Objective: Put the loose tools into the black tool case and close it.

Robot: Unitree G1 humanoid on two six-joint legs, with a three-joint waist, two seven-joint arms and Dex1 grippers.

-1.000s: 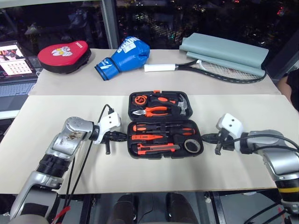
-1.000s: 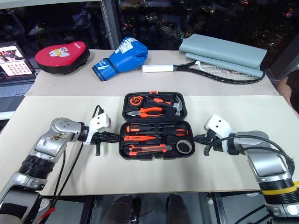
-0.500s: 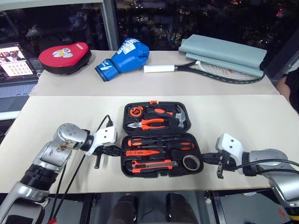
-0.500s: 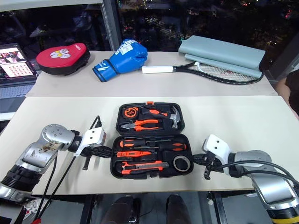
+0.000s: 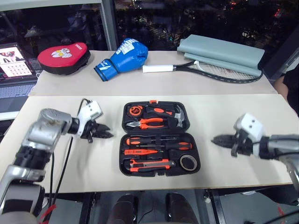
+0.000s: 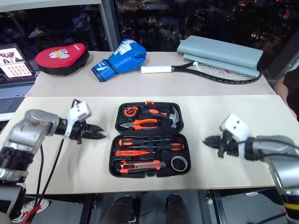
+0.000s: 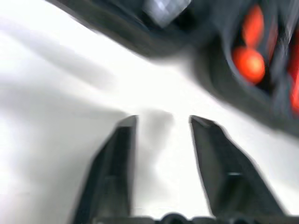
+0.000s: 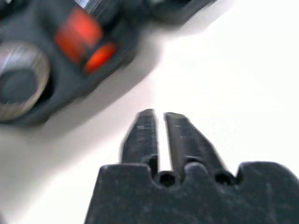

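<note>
Tools all appear seated in the black tool case [image 5: 156,138], which lies open at the centre of the frame on the tabletop [image 5: 233,168]; in its nearer half sit the two long screwdrivers [image 5: 159,139], the slim tester screwdriver [image 5: 140,152], the utility knife [image 5: 150,164] and the grey tape roll [image 5: 188,162], each in a recess; the farther half holds the pliers [image 5: 148,122], hammer [image 5: 177,115] and tape measure [image 5: 136,110]; nothing loose of the set is visible on the tabletop around the case, so the packing part looks finished; what is left, as I judge it, is to fold one half over the other and press the orange latch [image 5: 153,101] at the far rim; the left tool [image 5: 106,134] hangs at centre left of the frame, just beside the case but apart from it, its fingers spread and empty; the right tool [image 5: 218,140] hangs at centre right, apart from the case, its fingers nearly together with a thin gap and holding nothing.
</note>
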